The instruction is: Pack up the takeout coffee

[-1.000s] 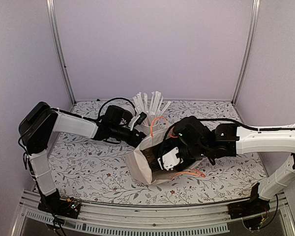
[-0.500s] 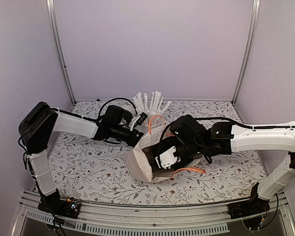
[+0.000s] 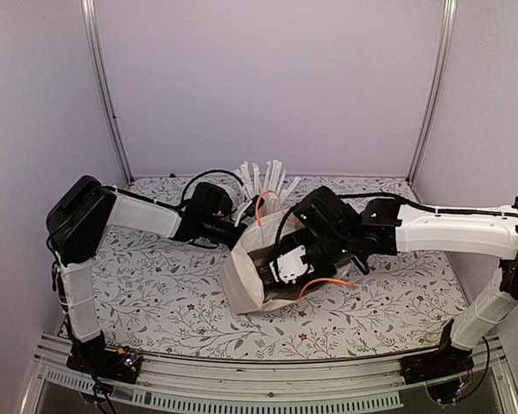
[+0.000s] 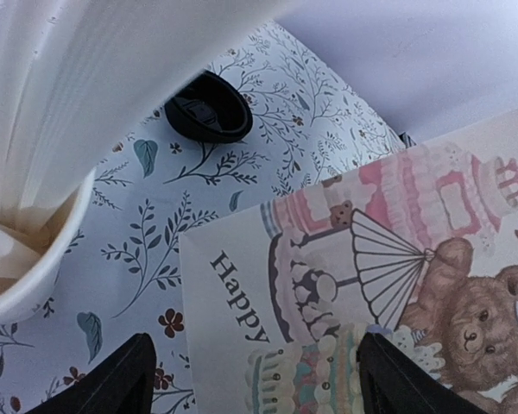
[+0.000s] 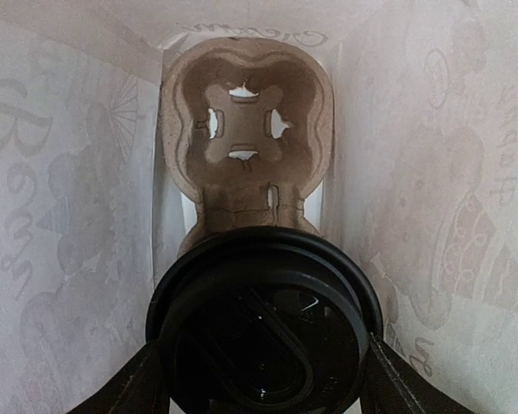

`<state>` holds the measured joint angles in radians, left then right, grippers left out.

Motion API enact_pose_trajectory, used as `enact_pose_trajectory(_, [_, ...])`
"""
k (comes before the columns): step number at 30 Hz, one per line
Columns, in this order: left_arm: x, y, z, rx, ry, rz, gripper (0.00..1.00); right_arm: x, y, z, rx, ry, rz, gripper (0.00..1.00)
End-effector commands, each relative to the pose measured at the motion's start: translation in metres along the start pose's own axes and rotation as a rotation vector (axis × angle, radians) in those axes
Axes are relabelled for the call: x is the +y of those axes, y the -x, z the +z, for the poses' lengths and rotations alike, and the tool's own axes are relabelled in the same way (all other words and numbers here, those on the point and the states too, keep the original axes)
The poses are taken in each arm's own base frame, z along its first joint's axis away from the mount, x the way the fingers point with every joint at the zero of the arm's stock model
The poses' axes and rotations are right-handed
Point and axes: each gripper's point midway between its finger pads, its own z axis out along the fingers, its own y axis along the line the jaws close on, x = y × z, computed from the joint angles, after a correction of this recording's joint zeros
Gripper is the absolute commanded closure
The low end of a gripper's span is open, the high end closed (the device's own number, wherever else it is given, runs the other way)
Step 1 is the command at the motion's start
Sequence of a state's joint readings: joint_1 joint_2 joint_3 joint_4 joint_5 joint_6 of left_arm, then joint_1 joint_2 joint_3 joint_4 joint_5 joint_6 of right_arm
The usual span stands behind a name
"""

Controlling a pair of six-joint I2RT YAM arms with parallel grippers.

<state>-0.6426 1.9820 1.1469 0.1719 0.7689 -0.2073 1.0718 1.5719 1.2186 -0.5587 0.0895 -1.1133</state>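
Observation:
The takeout coffee shows in the right wrist view as a round black lid; the cup's body is hidden below it. My right gripper is shut on it, one finger on each side. It holds it inside a white printed paper bag, just in front of a brown cardboard cup carrier deeper in the bag. In the top view my right gripper reaches into the bag's mouth. My left gripper is open, its fingers spread over the bag's "Happy" printed side. In the top view it is at the bag's far left edge.
A white cup of wrapped sticks stands just behind the bag, close by the left gripper. A loose black lid lies on the floral table cover beyond it. The bag's orange handles stick out. Purple walls close the back and sides.
My right gripper has barely moved in the bag with the coffee. The bag has shifted left and toward the back. My left arm has moved slightly right, toward the bag.

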Motion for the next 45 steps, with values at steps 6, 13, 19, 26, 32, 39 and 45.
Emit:
enact_pose_trajectory(6, [0.004, -0.006, 0.007, 0.031, -0.04, 0.005, 0.17, 0.015, -0.005, 0.011, -0.015, 0.175, 0.091, 0.65])
enact_pose_trajectory(13, [-0.001, -0.011, 0.005, 0.035, -0.054, 0.002, 0.17, 0.018, -0.002, 0.011, -0.017, 0.24, 0.122, 0.65])
enact_pose_trajectory(19, [-0.006, -0.011, -0.001, 0.023, -0.048, -0.001, 0.16, 0.027, 0.001, 0.01, -0.008, 0.327, 0.148, 0.65])
enact_pose_trajectory(26, [-0.012, -0.014, -0.009, 0.018, -0.042, 0.005, 0.16, 0.044, 0.002, 0.011, 0.005, 0.438, 0.176, 0.65])
enact_pose_trajectory(32, [-0.017, -0.017, -0.016, 0.017, -0.038, 0.008, 0.16, 0.045, 0.013, 0.002, -0.032, 0.499, 0.201, 0.65])
enact_pose_trajectory(39, [-0.024, -0.018, -0.023, 0.01, -0.039, 0.006, 0.16, 0.06, 0.013, 0.005, -0.028, 0.569, 0.223, 0.61])
enact_pose_trajectory(45, [-0.035, -0.01, -0.036, -0.012, -0.03, 0.024, 0.16, 0.069, 0.007, 0.017, 0.002, 0.585, 0.231, 0.6])
